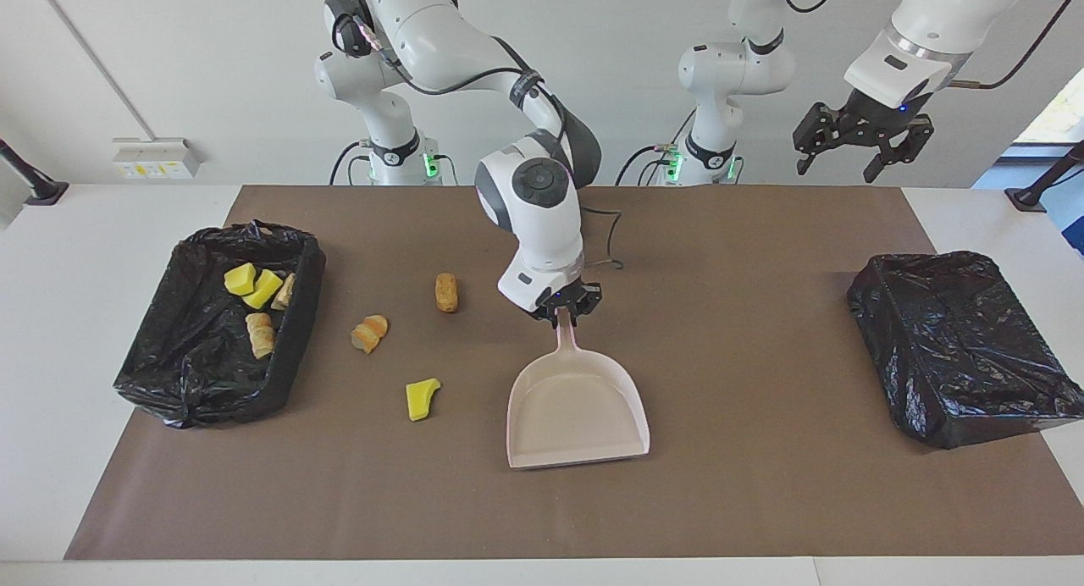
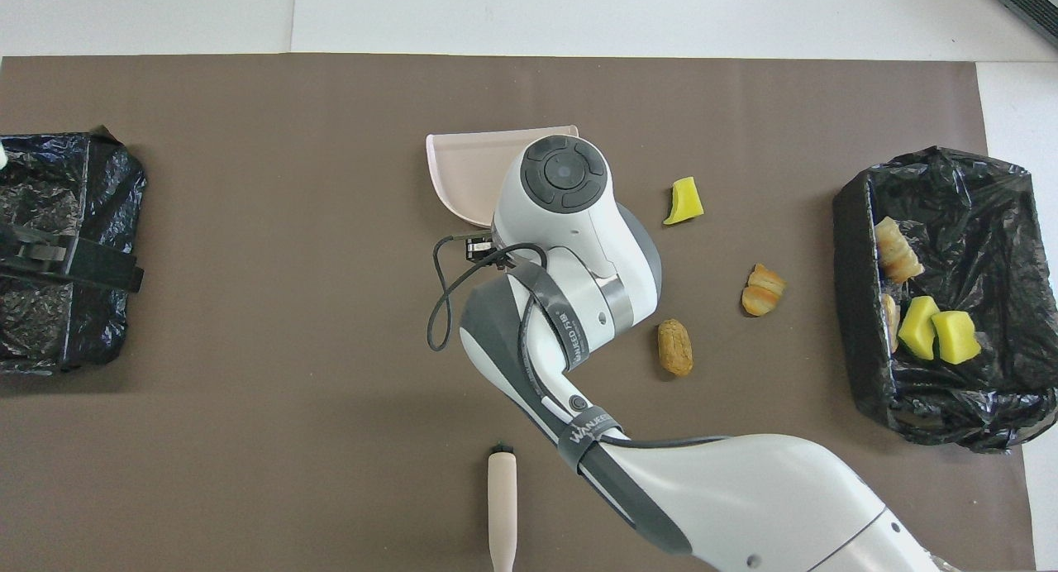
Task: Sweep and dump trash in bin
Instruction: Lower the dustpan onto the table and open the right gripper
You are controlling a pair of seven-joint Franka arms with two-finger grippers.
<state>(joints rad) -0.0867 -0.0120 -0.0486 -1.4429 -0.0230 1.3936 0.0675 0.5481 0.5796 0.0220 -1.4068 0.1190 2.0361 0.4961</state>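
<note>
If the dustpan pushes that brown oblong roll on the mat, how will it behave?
The brown oblong roll has rounded sides, so it would probably roll rather than slide. It looks small and light beside the dustpan, so a gentle nudge likely moves it, perhaps veering off.

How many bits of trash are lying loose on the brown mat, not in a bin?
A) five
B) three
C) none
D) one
B: on the brown mat lie a yellow wedge, a striped croissant piece and a brown roll, all between the pink dustpan and the bin that already holds other bits.
</note>
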